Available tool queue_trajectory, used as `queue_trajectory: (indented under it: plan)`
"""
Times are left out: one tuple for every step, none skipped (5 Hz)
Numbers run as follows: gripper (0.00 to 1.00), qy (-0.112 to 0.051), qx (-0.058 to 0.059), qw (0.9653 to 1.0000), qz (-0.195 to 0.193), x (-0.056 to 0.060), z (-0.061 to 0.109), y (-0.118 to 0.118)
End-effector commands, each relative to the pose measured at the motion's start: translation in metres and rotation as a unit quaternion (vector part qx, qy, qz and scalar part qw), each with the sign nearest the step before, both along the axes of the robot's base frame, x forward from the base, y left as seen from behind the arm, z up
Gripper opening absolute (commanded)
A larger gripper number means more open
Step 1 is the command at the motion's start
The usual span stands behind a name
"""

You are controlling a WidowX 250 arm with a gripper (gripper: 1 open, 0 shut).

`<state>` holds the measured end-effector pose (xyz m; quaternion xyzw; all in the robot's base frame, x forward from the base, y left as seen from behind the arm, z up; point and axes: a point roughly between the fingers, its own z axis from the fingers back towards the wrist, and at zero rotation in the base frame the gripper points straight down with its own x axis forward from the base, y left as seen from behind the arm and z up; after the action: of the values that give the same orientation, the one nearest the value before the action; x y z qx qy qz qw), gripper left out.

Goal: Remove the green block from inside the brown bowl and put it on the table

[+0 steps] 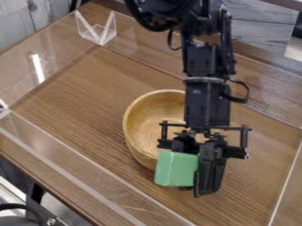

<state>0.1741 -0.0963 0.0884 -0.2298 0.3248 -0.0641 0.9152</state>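
Observation:
The green block (pixel 175 168) hangs in front of the near rim of the brown bowl (pixel 151 128), just outside it and a little above the table (pixel 83 97). My gripper (pixel 192 169) is shut on the green block, with one black finger (pixel 210 169) showing on the block's right side. The other finger is hidden behind the block. The black arm (pixel 203 71) comes down over the bowl from the top of the view. The bowl's inside looks empty where it shows.
Clear plastic walls (pixel 71 168) run along the table's near and left edges. A clear V-shaped stand (pixel 97 28) sits at the far left corner. Bare wood lies left of the bowl and in front of it.

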Motion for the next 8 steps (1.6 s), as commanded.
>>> queue_trajectory:
  plan:
    - [0.0, -0.031, -0.012, 0.9994, 0.006, 0.009, 0.016, 0.001]
    - [0.0, -0.027, -0.016, 0.9995, 0.006, 0.009, 0.018, 0.002]
    - [0.0, -0.022, -0.02, 0.9995, 0.005, 0.009, 0.02, 0.002]
    - [0.0, -0.017, -0.025, 0.9995, 0.005, 0.009, 0.022, 0.003]
    - [0.0, -0.012, -0.029, 0.9995, 0.004, 0.009, 0.025, 0.003]
    - [0.0, -0.007, -0.033, 0.9994, 0.002, 0.008, 0.027, 0.003]
    - [0.0, -0.001, -0.037, 0.9993, 0.001, 0.008, 0.029, 0.004]
    - [0.0, 0.007, -0.04, 0.9992, -0.001, 0.009, 0.032, 0.004]
